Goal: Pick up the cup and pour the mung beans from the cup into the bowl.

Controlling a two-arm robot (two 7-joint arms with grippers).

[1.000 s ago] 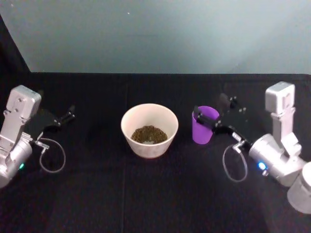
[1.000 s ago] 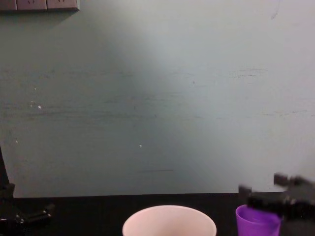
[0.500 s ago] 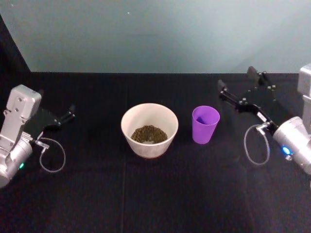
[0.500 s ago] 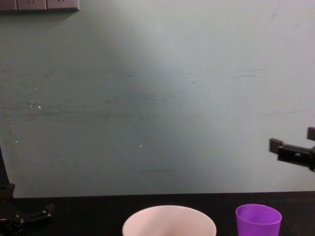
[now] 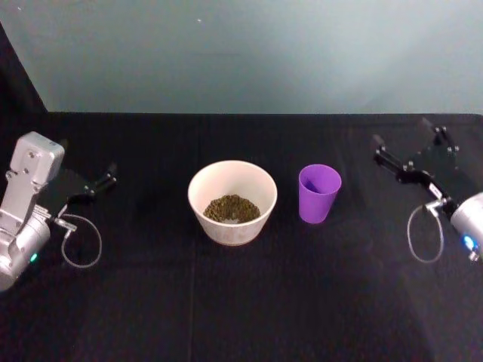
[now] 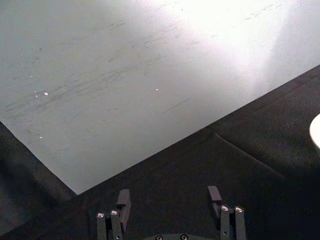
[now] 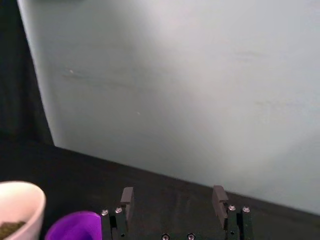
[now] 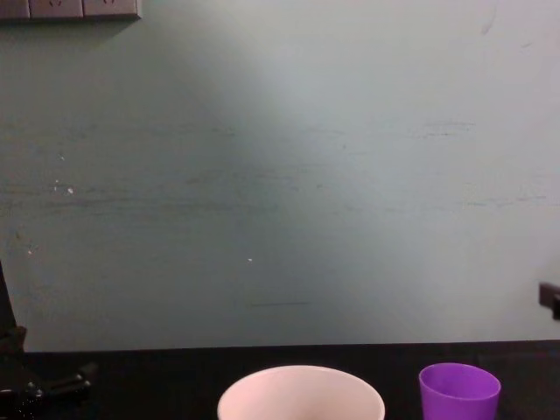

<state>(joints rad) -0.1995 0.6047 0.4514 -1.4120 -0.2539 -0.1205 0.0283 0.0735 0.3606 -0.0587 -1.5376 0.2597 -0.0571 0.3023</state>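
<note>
The purple cup (image 5: 319, 193) stands upright on the black table, just right of the whitish bowl (image 5: 232, 226). A brownish pile of mung beans (image 5: 231, 209) lies in the bowl. The cup's inside looks purple and bare. My right gripper (image 5: 407, 143) is open and holds nothing, off to the right of the cup and apart from it. The right wrist view has its fingers (image 7: 126, 196) spread wide, with the cup (image 7: 75, 225) and the bowl's rim (image 7: 30, 192) to the left of them. My left gripper (image 5: 109, 175) rests open at the far left.
A black cloth (image 5: 241, 302) covers the table, and a pale teal wall (image 5: 241, 53) stands behind it. A loose cable loop (image 5: 425, 234) hangs from the right wrist. In the chest view the bowl's rim (image 8: 300, 378) and the cup (image 8: 458, 392) sit at the lower edge.
My right gripper moved away from the cup and drew back to the right. The cup stays upright where it stood. The left arm has not moved.
</note>
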